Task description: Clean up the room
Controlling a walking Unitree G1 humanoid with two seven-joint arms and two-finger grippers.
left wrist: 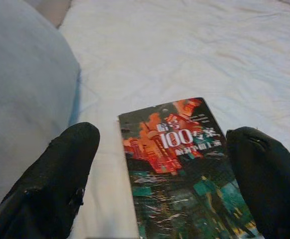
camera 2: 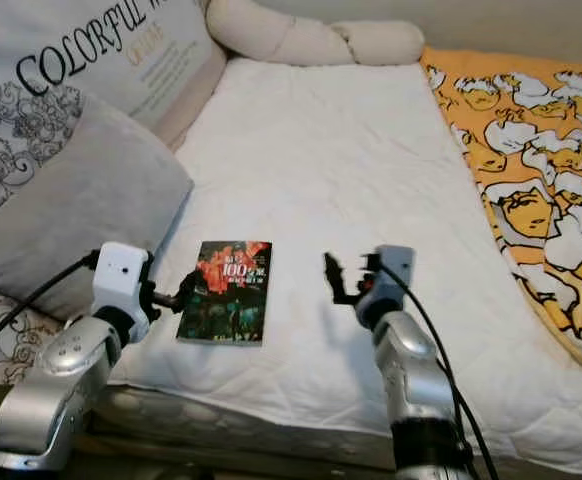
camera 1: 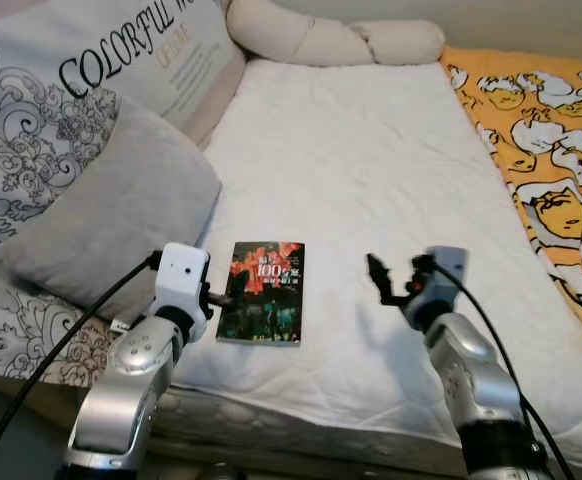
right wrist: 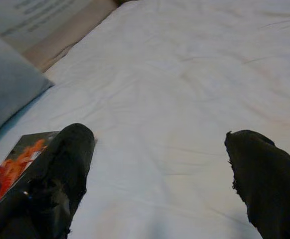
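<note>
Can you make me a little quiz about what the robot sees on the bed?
1. What lies flat on the white quilted mattress between the two grippers?
2. True or false: the left gripper is open, its fingers either side of the book.
3. Which is on the robot's right: A) the grey pillow, B) the orange patterned blanket?

Key:
1. The dark paperback book with a red cover picture.
2. True.
3. B.

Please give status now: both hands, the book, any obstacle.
Left hand open, at the book's near-left edge, no grip yet. Right hand open, over bare white mattress, right of book. Book lies flat. Grey pillow close on left.
</note>
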